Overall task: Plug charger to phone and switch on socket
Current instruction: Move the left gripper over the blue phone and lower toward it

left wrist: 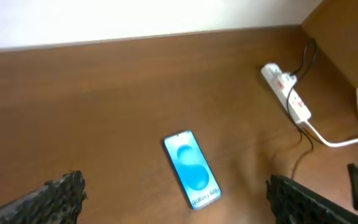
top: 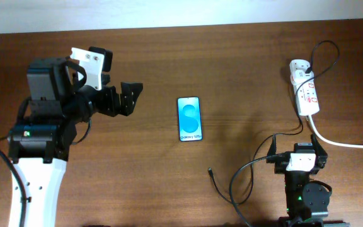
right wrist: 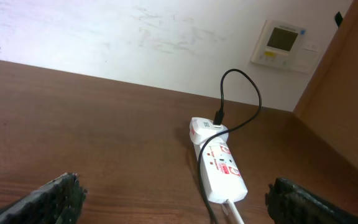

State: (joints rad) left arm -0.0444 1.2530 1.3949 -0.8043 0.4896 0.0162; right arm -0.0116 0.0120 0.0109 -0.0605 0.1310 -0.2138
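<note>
Wooden table (top: pixel 169 57), seen from overhead. Left arm (top: pixel 43 126) is the biggest item, at the left side. Its left gripper (top: pixel 135 99) hangs above the table left of the phone, jaws spread wide, holding nothing. Right arm (top: pixel 304 195) sits at the near right. Right gripper (top: pixel 297 148) points far toward the socket, jaws spread and empty, and its fingers (right wrist: pixel 58 196) show well apart in the right wrist view. Socket (top: pixel 305 88) lies far right, thick white cord (top: pixel 345 144) running off right. Phone (top: pixel 189 118) lies flat mid-table, blue screen lit. Charger (top: pixel 212 174): plug end in the socket's far end, connector tip loose on the table, near side, apart from the phone. Wall panel (right wrist: pixel 283 42) sits behind.
</note>
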